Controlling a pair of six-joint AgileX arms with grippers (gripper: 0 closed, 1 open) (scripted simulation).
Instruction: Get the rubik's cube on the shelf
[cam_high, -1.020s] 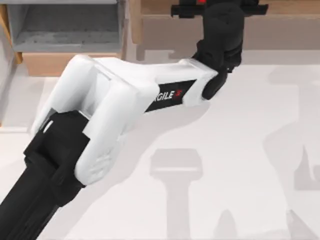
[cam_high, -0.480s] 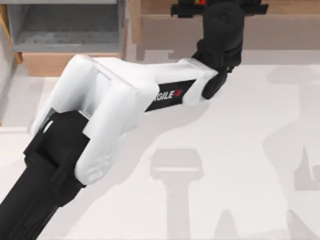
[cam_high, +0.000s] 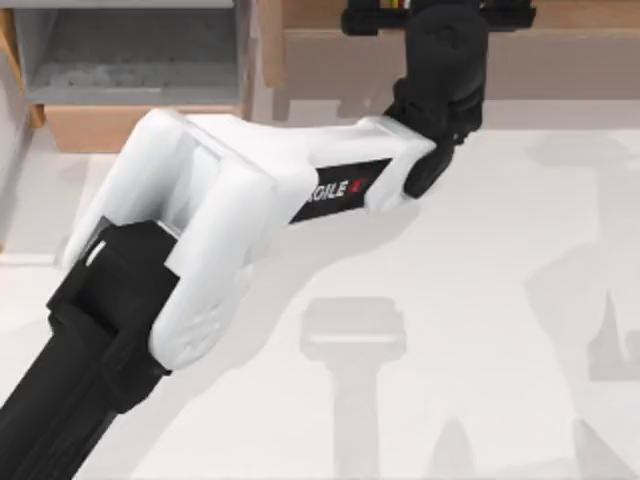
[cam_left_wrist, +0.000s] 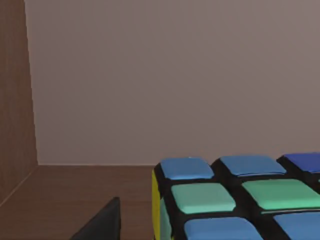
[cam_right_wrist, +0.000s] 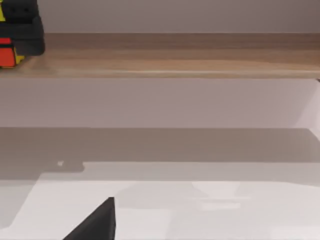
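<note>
Top view: my left arm (cam_high: 200, 230) stretched from the lower left corner across the pale table (cam_high: 500, 300) to the far edge, its black wrist reaching over the shelf (cam_high: 560, 20), a light-brown board with a shaded recess beneath. The left end effector (cam_high: 440, 12) sat at the frame's top edge above that board; a sliver of coloured stickers, the rubik's cube (cam_high: 400, 5), showed there between black parts. Whether the fingers were clamped or parted, I could not tell. A grey-lined box compartment (cam_high: 130, 50) with a wooden front stood at upper left. Left wrist view: the cube (cam_left_wrist: 235, 200) lay close under the camera, blue and green stickers on a black grid with a yellow side, over the brown shelf board (cam_left_wrist: 75, 195), beside a wooden side wall (cam_left_wrist: 15, 100); one dark finger tip (cam_left_wrist: 102, 222) showed next to it. Right wrist view: the cube (cam_right_wrist: 7, 52), red and yellow, rested on the shelf board (cam_right_wrist: 175, 62) under the left end effector (cam_right_wrist: 22, 25); one dark finger (cam_right_wrist: 95, 222) of the right end effector showed over the table, its state not readable.
</note>
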